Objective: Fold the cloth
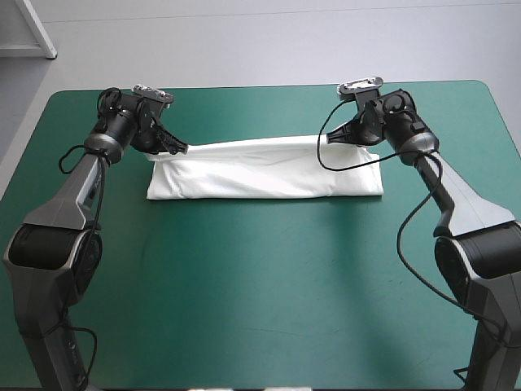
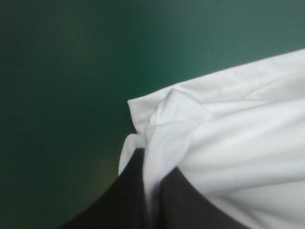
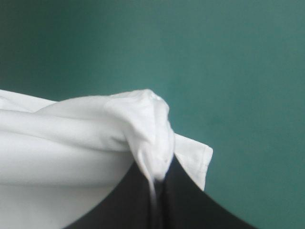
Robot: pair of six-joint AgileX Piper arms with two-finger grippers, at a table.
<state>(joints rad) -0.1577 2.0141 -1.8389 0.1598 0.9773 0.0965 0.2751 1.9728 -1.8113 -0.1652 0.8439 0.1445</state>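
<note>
The white T-shirt [image 1: 264,169] lies as a long folded band across the far half of the teal-green table. My left gripper [image 1: 174,149] is shut on the band's far left corner, with bunched white T-shirt cloth [image 2: 167,129] pinched between its black fingers [image 2: 128,195]. At the far right corner my right gripper [image 1: 340,137] is shut on a gathered fold of the T-shirt [image 3: 147,129], its black fingers [image 3: 183,200] meeting in a point. Both held corners are raised slightly off the lower layer.
Bare teal-green cover [image 1: 269,293] spreads from the T-shirt to the near edge. A strip of bare cover [image 1: 260,106] lies between the T-shirt and the far edge.
</note>
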